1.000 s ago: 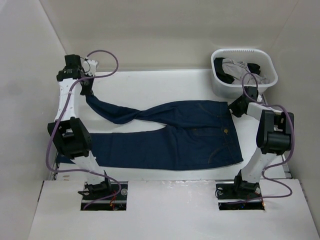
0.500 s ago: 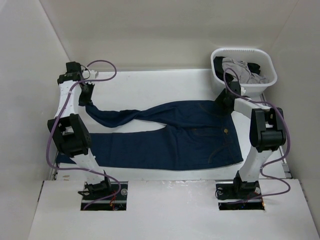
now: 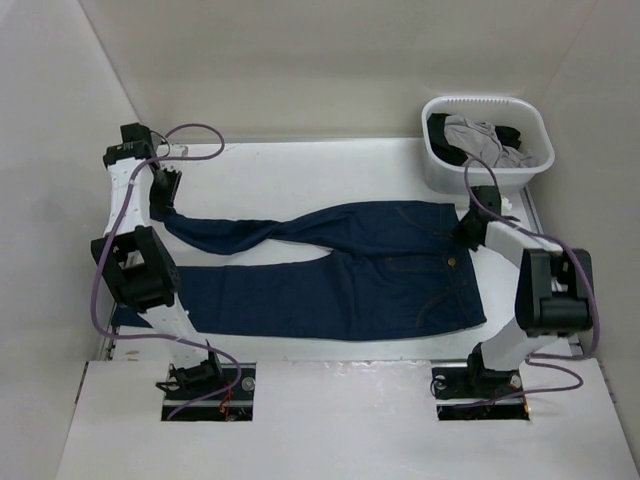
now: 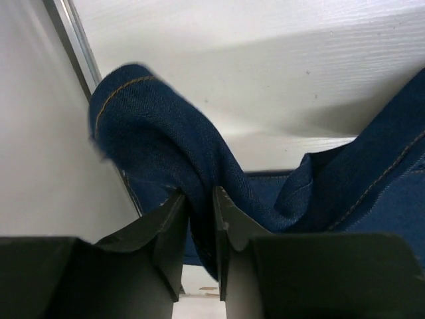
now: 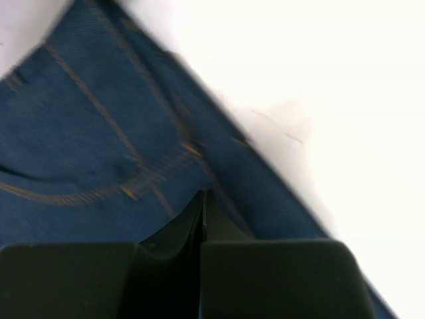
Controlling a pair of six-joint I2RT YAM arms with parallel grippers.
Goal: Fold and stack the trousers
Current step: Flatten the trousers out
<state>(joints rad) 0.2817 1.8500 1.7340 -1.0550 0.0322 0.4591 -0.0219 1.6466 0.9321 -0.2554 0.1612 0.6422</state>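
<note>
The trousers (image 3: 350,270) lie flat across the table, waist to the right, legs to the left, with the far leg twisted. My left gripper (image 3: 160,195) is at the far leg's end near the left wall. In the left wrist view its jaws (image 4: 199,196) stand narrowly apart with a fold of the denim (image 4: 166,146) pinched between them, the hem rising above the fingers. My right gripper (image 3: 467,235) sits at the waist's far right corner. Its fingers (image 5: 202,194) are pressed together with nothing between them, right over the stitched denim (image 5: 86,133).
A white basket (image 3: 440,170) stands at the back right, holding a grey garment (image 3: 480,135) and a black garment (image 3: 512,135). The table's left wall (image 4: 46,133) is close beside the left gripper. White table edge shows right of the waist (image 5: 345,100).
The right gripper has shut and moved a little toward the near side at the waist's right corner. The left gripper has shifted toward the near side with the leg end, and its jaws have loosened a little.
</note>
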